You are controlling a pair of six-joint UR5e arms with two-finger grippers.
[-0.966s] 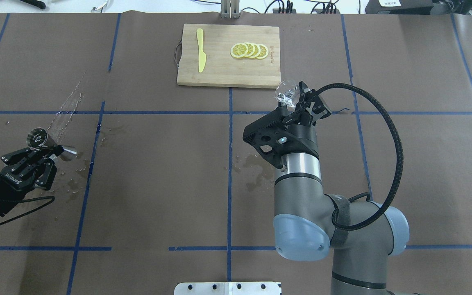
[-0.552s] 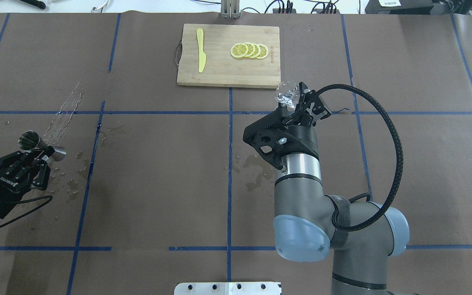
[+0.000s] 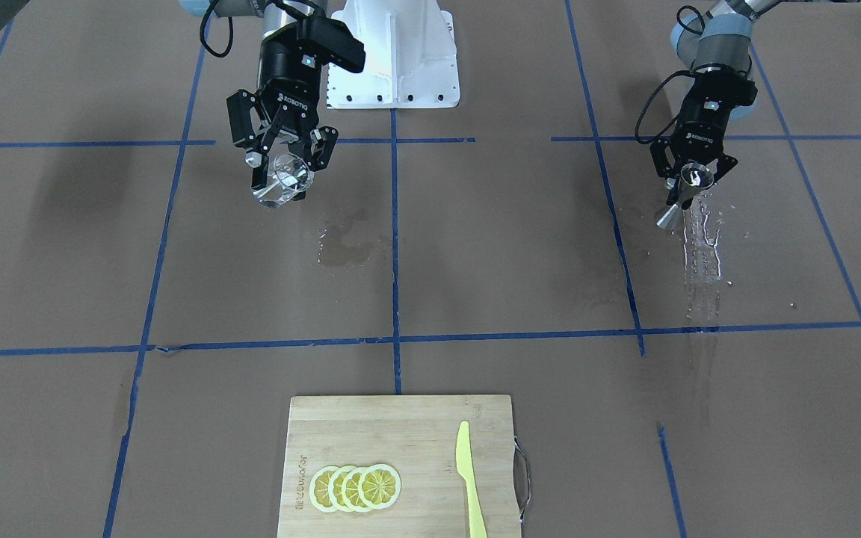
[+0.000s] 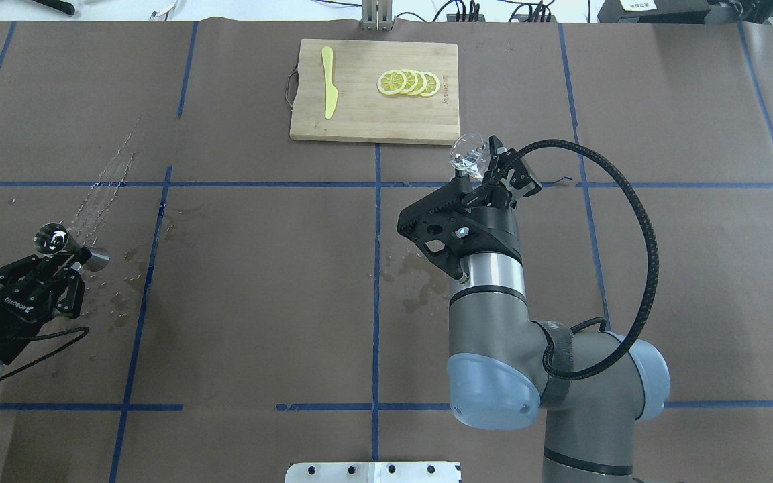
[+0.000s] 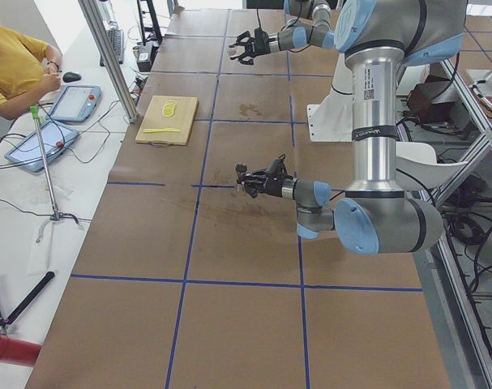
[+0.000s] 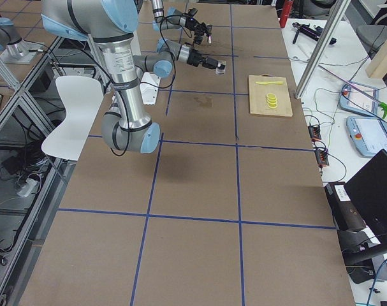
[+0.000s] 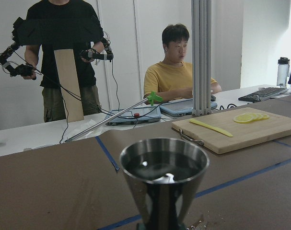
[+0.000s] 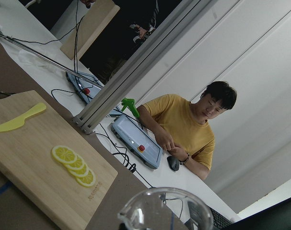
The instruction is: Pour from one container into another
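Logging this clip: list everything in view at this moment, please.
glass tumbler: 1, clear, in the right gripper
steel jigger: 1, silvery, in the left gripper, liquid inside
cutting board: 1, pale wood, operators' side of table
lemon slices: 4, yellow, overlapping on the board
knife: 1, yellow, on the board
wet streak: 1, glistening, beside the jigger
table: 1, brown, blue tape lines
people: 2, one seated in yellow, one standing in dark
right gripper: 1, black, shut on glass tumbler
left gripper: 1, black, shut on steel jigger

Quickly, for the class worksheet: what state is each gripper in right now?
Left gripper: jaws closed, holding the steel jigger.
Right gripper: jaws closed, holding the glass tumbler.
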